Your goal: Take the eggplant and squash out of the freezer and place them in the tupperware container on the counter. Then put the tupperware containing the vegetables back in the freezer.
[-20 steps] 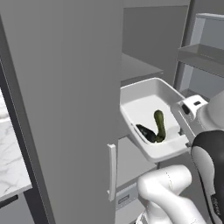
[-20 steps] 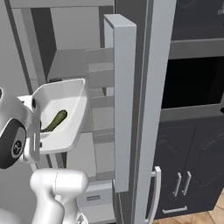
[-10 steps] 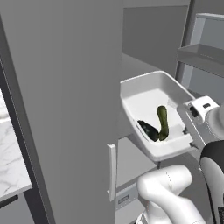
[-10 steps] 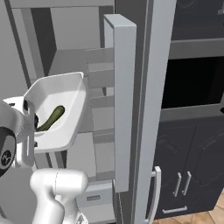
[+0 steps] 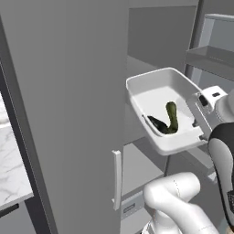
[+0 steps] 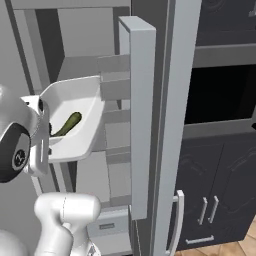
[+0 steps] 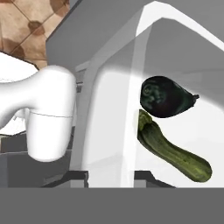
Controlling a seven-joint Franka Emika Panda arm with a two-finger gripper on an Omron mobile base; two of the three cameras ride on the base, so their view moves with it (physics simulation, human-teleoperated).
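Holding the tupperware container [image 5: 157, 91] by its near rim, gripper [image 5: 199, 119] clamped on it, tilted in front of the open freezer [image 5: 68, 91] shelves. Lying inside, touching: dark eggplant [image 7: 165, 97] and green squash [image 7: 173, 153]. Seen clearly from the hand; from the right base, just the squash [image 6: 67, 123] over the rim.
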